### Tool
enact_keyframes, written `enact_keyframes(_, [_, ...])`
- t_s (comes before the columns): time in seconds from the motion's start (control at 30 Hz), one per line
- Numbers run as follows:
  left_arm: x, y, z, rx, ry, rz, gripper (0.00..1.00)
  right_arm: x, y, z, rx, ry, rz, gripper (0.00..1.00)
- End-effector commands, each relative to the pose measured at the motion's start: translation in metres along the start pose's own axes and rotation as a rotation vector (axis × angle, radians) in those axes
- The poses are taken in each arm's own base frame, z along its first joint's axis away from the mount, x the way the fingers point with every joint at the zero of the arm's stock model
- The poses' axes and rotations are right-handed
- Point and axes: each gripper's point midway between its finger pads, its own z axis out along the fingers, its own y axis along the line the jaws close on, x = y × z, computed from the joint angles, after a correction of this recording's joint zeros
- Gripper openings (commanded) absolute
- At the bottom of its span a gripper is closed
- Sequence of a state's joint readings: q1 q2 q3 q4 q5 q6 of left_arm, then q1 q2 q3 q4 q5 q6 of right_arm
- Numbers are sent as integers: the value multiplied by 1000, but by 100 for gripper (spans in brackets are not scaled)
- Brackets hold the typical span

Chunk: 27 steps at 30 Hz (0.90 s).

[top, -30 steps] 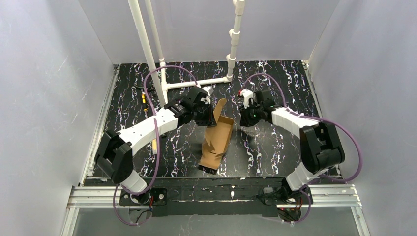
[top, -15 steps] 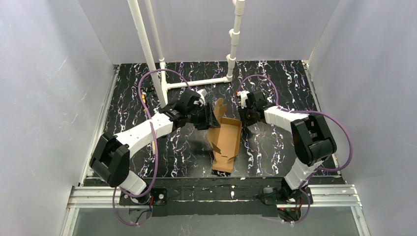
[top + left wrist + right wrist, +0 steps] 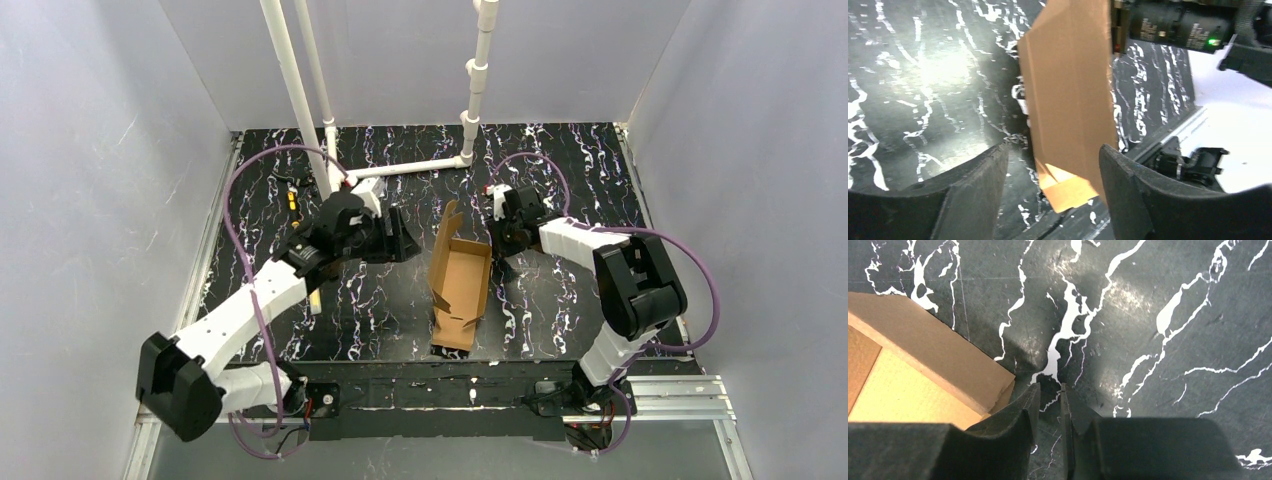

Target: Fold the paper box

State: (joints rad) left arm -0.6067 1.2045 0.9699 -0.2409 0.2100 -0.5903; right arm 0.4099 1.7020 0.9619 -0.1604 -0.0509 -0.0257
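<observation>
The paper box lies on the black marbled table as a half-formed brown tray, with its side walls up and a flap raised at its far left corner. My left gripper is open a little to the left of that flap and clear of it. In the left wrist view the paper box stands beyond the left gripper. My right gripper is at the box's far right corner. Its jaws stand a narrow gap apart with nothing between them, and the box wall is just outside the left finger.
A white pipe frame with upright poles stands at the back. A pale stick-like block lies beside the left forearm. Small yellow items sit at the far left. Grey walls close in on both sides, and a metal rail runs along the front.
The left gripper has opened, let go of the box's flap and pulled back to the left. The box slid right earlier and now rests still. The right gripper stays at its corner.
</observation>
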Motion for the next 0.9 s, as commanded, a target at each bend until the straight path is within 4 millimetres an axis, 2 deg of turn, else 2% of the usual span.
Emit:
enact_keyframes(0.0, [4,38,-9,-106,-94,-12,58,-10,-2,-13,-5,-63,84,30])
enact_keyframes(0.1, [17,47,8,-106,-56,-74,37,-7,-2,-14,-11,-62,126,30])
enact_keyframes(0.23, [26,48,39,-82,14,-116,22,-2,0,-14,-14,-58,174,29])
enact_keyframes(0.4, [24,48,66,-91,48,-114,18,0,7,-15,-41,-63,225,28])
enact_keyframes(0.53, [30,54,88,-140,85,-96,15,0,12,-12,-61,-56,243,28])
enact_keyframes(0.7, [42,64,130,-177,152,-97,10,0,20,-3,-51,-23,230,26])
enact_keyframes(0.87, [50,58,162,-144,194,-77,7,-7,30,3,-52,-13,205,24])
